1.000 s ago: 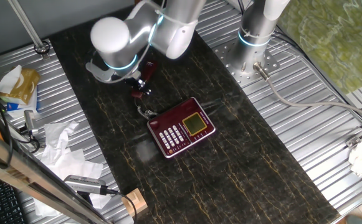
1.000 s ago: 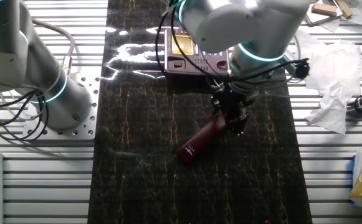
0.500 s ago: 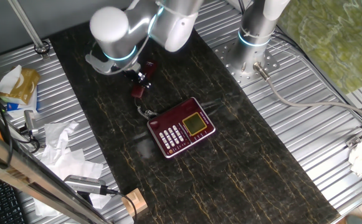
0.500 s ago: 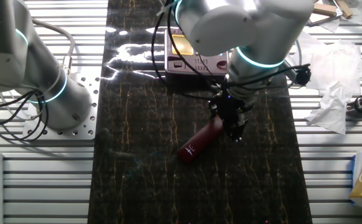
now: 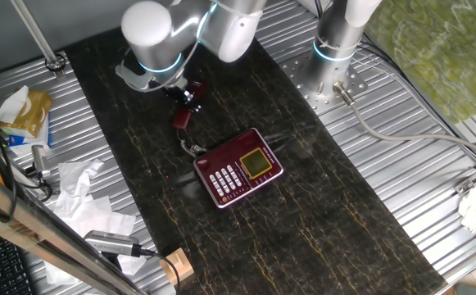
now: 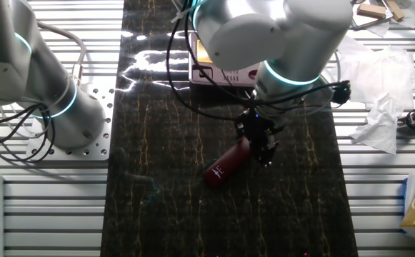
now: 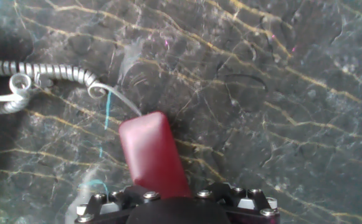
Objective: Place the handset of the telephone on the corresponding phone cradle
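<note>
The dark red handset lies slanted on the black marble mat, above and left of the telephone. My gripper is open over the handset's upper end. In the other fixed view the gripper is over the right end of the handset, and the telephone is partly hidden behind the arm. The hand view shows the handset running down between the jaws of my gripper, with the curly cord at left. The phone cradle along the base's upper-left edge holds nothing.
Crumpled tissues and a wooden block lie on the ribbed table to the left of the mat. A second arm's base stands at the back right; it also shows in the other fixed view. More tissues lie right of the mat.
The arm's body has risen and swung a little above the handset. The handset has not shifted; it stays on the mat.
</note>
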You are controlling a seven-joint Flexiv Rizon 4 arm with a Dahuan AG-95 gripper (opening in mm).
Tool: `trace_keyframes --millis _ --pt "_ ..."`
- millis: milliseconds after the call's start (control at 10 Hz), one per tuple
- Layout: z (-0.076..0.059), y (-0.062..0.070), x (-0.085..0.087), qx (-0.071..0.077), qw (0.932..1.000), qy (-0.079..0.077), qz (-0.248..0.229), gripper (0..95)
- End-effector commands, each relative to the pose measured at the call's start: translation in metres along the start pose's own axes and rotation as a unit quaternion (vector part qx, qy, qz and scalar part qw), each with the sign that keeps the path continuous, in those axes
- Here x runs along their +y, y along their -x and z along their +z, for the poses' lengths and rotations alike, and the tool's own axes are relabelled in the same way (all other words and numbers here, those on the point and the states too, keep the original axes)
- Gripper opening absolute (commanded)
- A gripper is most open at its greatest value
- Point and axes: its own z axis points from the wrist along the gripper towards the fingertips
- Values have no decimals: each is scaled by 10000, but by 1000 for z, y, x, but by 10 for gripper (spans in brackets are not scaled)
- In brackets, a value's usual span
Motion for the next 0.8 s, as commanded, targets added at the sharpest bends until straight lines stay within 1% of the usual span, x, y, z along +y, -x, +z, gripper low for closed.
trace_keyframes --millis 100,200,300,500,600,800 --pt "0 -1 0 108 9999 50 -15 760" --pt "2 -2 1 228 9997 114 -42 760" --pt "3 -2 0 258 9996 136 -46 760" --pt "7 -1 -1 265 9992 301 -67 760" --pt "8 -1 -1 284 9990 330 -68 760" --pt "10 0 -2 336 9984 442 -91 760"
